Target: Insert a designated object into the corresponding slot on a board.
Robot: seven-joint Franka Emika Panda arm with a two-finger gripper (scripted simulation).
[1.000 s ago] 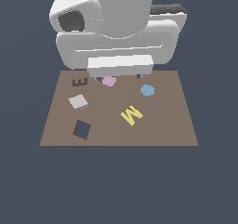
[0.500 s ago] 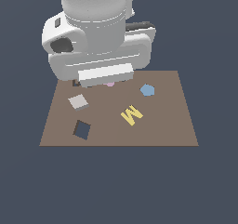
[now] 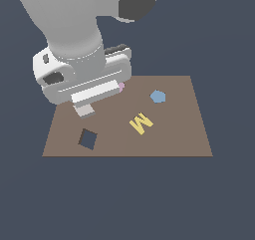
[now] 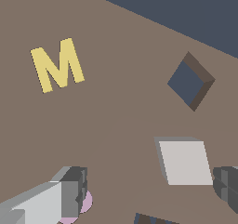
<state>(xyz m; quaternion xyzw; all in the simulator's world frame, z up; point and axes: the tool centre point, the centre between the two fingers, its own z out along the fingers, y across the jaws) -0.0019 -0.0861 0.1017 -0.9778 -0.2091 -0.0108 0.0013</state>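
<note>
Dropped lower and swung toward the exterior view's left within the last second, so the pincer [image 4: 144, 190] hung spread wide and empty, fingers astride the tile [image 4: 185, 161], not yet touching. Tile lay flat on the board [image 3: 174, 134], near the slot [image 3: 88, 139]. Looked set for closing. Only writing: yellow M [image 3: 140, 122] and dark E.

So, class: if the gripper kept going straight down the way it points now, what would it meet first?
Probably the pale square tile, which lies on the board between the open gripper's fingers, nearer one finger. Depth is unclear; it might reach bare board beside the tile.
</note>
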